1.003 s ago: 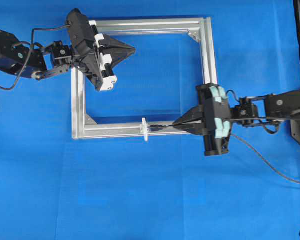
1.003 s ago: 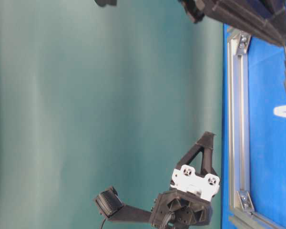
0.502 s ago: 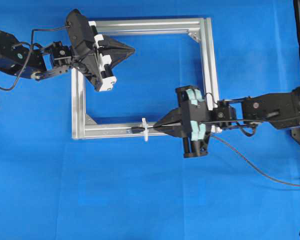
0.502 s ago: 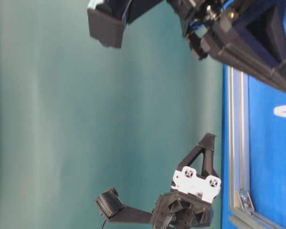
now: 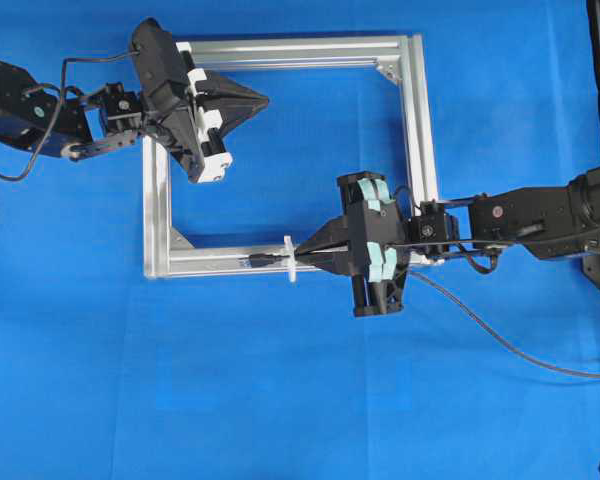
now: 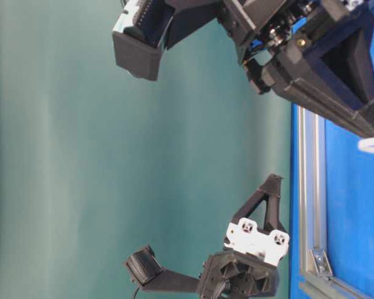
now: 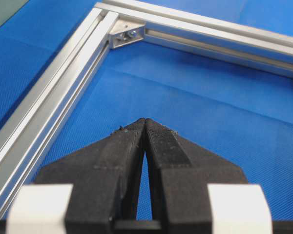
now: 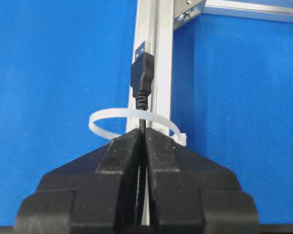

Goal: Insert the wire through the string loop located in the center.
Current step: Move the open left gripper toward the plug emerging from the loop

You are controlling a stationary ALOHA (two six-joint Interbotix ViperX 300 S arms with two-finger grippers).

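Wire [image 8: 142, 73] pinched in closed right jaws pokes through string loop [image 8: 136, 122], lower part hidden; left jaws shut, empty

The right arm reaches in level from the right edge of the overhead view, its wrist straight and its right gripper [image 5: 302, 250] pointing left along the near bar of the silver frame [image 5: 220, 262], the tips at about the bar's middle. Its jaws are pressed together on the wire [image 8: 142, 78], which runs out ahead of them. The left arm comes in from the upper left, bent at the wrist, and its left gripper [image 5: 264, 100] hangs just inside the frame's far left corner, pointing right, jaws closed with nothing between them.
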